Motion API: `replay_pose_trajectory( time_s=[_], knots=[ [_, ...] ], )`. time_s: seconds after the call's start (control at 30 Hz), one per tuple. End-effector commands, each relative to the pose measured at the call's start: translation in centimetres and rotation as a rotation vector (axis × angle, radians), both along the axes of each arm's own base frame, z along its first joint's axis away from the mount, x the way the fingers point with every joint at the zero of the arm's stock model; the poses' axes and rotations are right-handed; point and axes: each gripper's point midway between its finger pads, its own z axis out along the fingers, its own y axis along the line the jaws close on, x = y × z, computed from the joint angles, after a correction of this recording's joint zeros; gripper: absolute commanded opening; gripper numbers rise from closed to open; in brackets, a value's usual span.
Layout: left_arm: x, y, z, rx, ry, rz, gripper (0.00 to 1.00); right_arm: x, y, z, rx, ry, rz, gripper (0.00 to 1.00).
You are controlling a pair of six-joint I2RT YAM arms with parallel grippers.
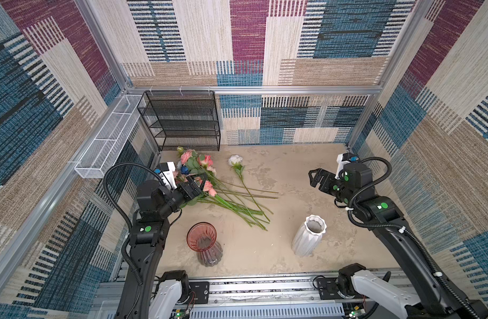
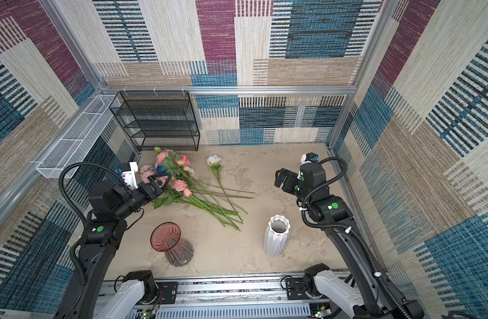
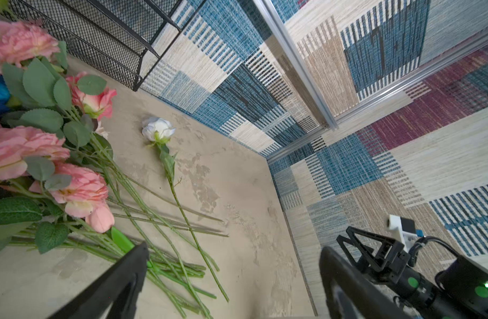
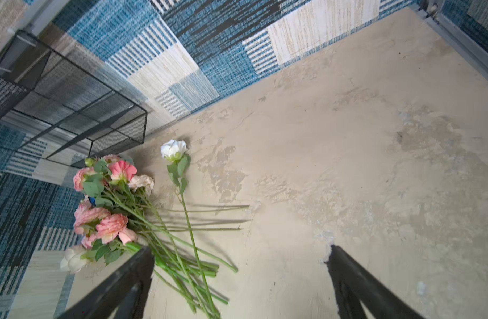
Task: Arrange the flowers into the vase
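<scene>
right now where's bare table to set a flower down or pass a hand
Bare table runs from the white rose toward the right wall, and between the pink glass vase and the white ribbed vase. Crowded: back-left, where the flower bunch lies before the black mesh shelf.

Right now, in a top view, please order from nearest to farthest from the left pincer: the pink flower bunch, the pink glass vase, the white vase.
1. pink flower bunch, back left, right at the left pincer
2. pink glass vase, front left
3. white vase, front right
</scene>
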Motion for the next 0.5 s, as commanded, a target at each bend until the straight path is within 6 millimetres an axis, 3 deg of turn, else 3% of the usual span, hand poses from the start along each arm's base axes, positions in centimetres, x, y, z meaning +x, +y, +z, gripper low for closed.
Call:
replay_pose_trajectory(
  time_s=[0.0, 0.33, 0.47],
  knots=[
    [-0.9, -0.8, -0.8, 0.043, 0.001, -0.059, 0.98, -2.5, 0.9, -1.4, -0.04, 0.131, 0.044, 1.0],
    [-0.7, -1.8, -2.3, 0.022, 0.035, -0.12, 0.96, -7.4, 2.1, -3.0, -0.16, 0.338, 0.104, 1.0],
    [-0.7, -2.0, -2.4, 0.018, 0.04, -0.134, 0.96, -9.3, 3.6, -4.0, -0.147, 0.405, 0.171, 1.0]
  ],
)
